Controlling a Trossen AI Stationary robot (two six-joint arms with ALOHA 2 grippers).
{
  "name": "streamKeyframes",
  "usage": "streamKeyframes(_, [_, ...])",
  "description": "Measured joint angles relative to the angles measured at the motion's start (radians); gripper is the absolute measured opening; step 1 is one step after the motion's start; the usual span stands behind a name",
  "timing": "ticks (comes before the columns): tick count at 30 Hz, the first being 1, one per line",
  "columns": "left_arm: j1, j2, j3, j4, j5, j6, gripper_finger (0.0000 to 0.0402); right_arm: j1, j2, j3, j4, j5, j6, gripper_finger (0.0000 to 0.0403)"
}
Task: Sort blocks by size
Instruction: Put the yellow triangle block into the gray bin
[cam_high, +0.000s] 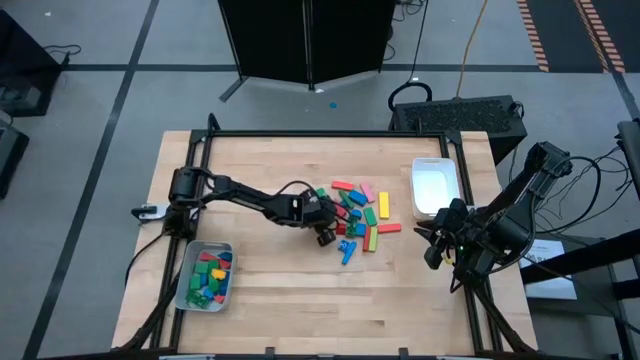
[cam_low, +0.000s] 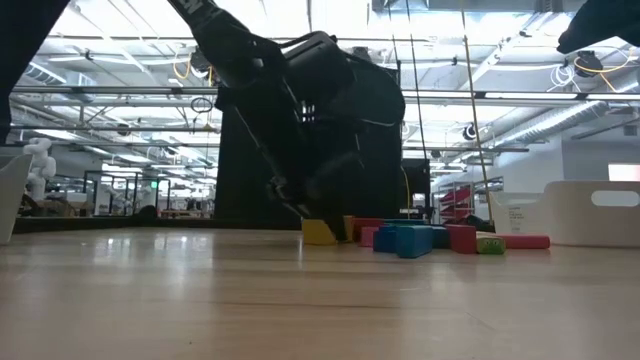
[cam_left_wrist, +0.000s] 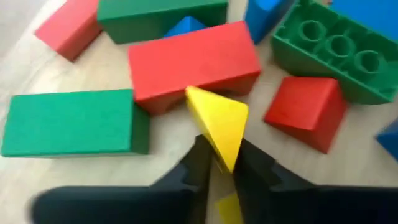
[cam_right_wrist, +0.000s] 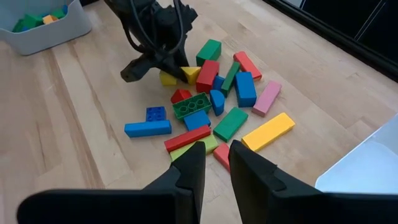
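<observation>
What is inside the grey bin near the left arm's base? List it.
The grey bin holds a loose heap of small blocks, mostly green, with some red, blue and yellow or orange. Lower blocks and the bin's floor are covered by those on top.

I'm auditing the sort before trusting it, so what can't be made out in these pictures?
- Grey bin: high view too small to tell its blocks' sizes; right wrist view cuts it off.
- White tray: the right arm covers one corner.
- Yellow wedge block between the left gripper fingers: low view hides its grip behind the dark arm.
- Right gripper: holds nothing visible.
</observation>
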Motion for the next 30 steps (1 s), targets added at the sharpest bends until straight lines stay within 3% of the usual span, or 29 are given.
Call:
streamKeyframes(3, [-0.002, 0.002, 0.0, -0.001, 0.009, -0.002, 0.0012, 0.0, 0.0, 0.0, -0.001, 0.0, 0.0, 0.0068])
streamKeyframes(12, [-0.064, -0.033, 0.0, -0.049, 0.069, -0.05, 0.0003, 0.0, 0.0, 0.0, -0.002, 0.0, -0.004, 0.0068])
streamKeyframes(20, [-0.158, -0.181, 0.0, -0.173, -0.016, -0.086, 0.0001, 0.0, 0.0, 0.0, -0.009, 0.0, -0.014, 0.0068])
streamKeyframes(26, [-0.268, -0.376, 0.002, -0.54, -0.024, -0.219, 0.0001, 0.0, 0.0, 0.0, -0.008, -0.001, -0.019, 0.0068])
streamKeyframes(30, [-0.392, -0.5, 0.001, -0.881, -0.015, -0.441, 0.0, 0.0, 0.0, 0.0, -0.005, 0.0, -0.038, 0.0068])
